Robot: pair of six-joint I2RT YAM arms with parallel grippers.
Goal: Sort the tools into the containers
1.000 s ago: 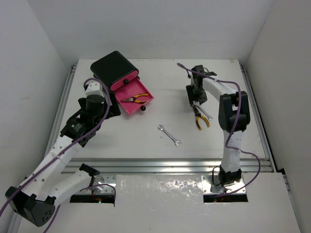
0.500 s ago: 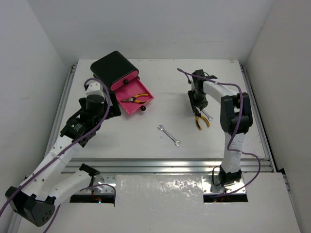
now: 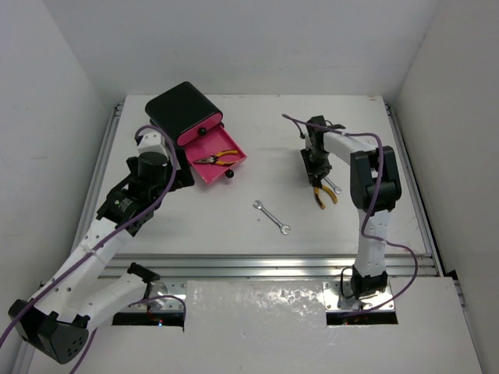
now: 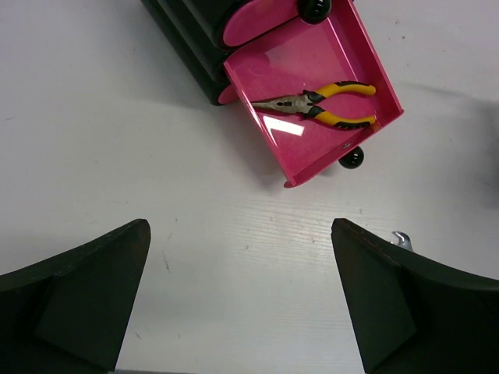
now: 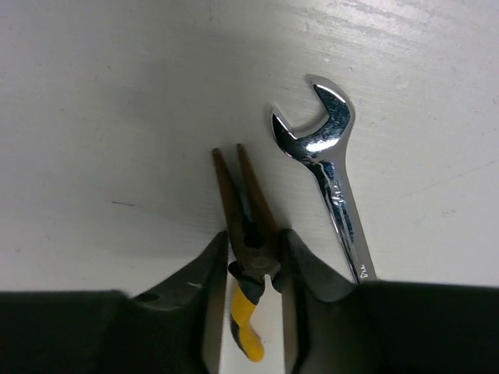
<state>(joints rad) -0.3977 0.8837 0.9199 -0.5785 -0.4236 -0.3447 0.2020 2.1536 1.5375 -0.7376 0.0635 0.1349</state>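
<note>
From the top view, the black box (image 3: 181,109) sat at the far left of the tabletop (image 3: 234,249), with its middle pink drawer (image 3: 237,146) pulled out to the right of it. The stowed pliers (image 3: 217,158) lay inside that drawer, long axis roughly left to right, nose toward the box. The left pincer (image 3: 173,176) hovered just in front of the box. The middle wrench (image 3: 271,216) lay diagonally well to the right of the box and nearer the arms. Farther right, the right pincer (image 3: 317,176) was down on the loose pliers (image 3: 323,195), whose yellow handles pointed toward the arms. The far wrench (image 3: 330,185) lay just beside them.

In the left wrist view, the left pincer (image 4: 240,234) stood spread wide and held nothing. The stowed pliers (image 4: 316,104) lay in the drawer (image 4: 265,132), nose toward the box (image 4: 179,39).

In the right wrist view, the right pincer (image 5: 253,265) pinched the loose pliers (image 5: 248,226) at their pivot, brown nose pointing away. The far wrench (image 5: 331,179) lay alongside, open end the same way.
</note>
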